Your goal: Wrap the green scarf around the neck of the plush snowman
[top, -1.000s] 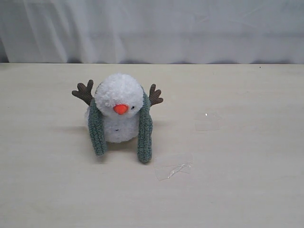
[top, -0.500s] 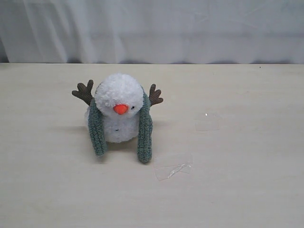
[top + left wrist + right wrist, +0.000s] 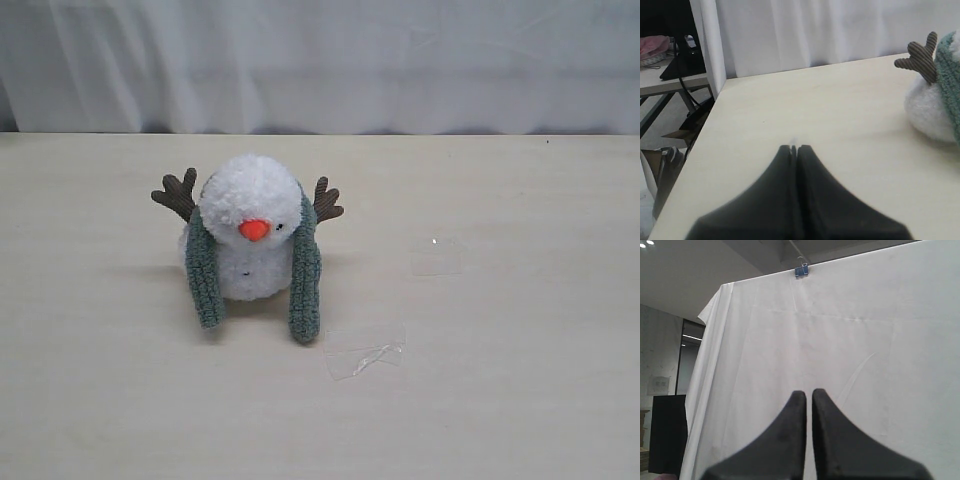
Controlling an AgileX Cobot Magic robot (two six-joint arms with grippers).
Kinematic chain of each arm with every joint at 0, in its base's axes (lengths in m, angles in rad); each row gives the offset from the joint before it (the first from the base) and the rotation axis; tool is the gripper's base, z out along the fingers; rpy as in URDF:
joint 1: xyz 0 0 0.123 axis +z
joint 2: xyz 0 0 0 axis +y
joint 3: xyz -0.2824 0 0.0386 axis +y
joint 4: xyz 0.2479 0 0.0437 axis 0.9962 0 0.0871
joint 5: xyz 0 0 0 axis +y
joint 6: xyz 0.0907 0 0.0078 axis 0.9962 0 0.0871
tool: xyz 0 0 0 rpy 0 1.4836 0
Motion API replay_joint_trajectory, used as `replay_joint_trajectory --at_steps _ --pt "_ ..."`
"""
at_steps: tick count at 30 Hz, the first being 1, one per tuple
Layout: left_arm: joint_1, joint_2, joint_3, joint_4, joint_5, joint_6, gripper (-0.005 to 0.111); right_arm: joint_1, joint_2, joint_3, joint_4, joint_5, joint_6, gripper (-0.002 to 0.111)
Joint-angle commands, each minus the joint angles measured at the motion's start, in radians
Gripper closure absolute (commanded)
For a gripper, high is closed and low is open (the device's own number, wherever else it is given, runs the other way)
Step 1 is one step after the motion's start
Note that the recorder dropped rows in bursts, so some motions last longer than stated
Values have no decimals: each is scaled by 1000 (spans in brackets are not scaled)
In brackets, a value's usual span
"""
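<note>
Two ends of the scarf [image 3: 305,280] hang toward six o'clock down the snowman [image 3: 250,195], uncrossed, on the table [image 3: 520,300] at nine o'clock from centre. My left gripper [image 3: 794,148], pinched together and empty, sits nearer it; my right gripper [image 3: 809,392], likewise closed, faces the curtain [image 3: 865,340].

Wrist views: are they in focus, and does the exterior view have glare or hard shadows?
Exterior view: soft even light, faint shadow beside the snowman, small glints on the clear film. Left wrist view: jaws blurred, table sharper. Right wrist view: jaws blurred against the curtain.
</note>
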Motion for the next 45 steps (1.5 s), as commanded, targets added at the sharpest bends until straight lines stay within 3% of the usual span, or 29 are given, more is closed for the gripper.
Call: replay_joint_trajectory --at_steps 1,24,30,34,45 --pt "-9 -2 3 -1 -4 -1 107 -3 -4 5 -4 -1 2 104" --pt "-9 -2 3 1 -7 -1 107 -3 -4 5 -4 -34 0 104" --pt "-9 -2 3 1 -7 -1 107 -20 -29 42 -229 -41 124 104" --pt "-9 -2 3 1 -7 -1 107 -108 -108 152 -329 -106 297 104" --pt "-9 -2 3 1 -7 -1 107 -428 -356 412 -329 -146 340 104"
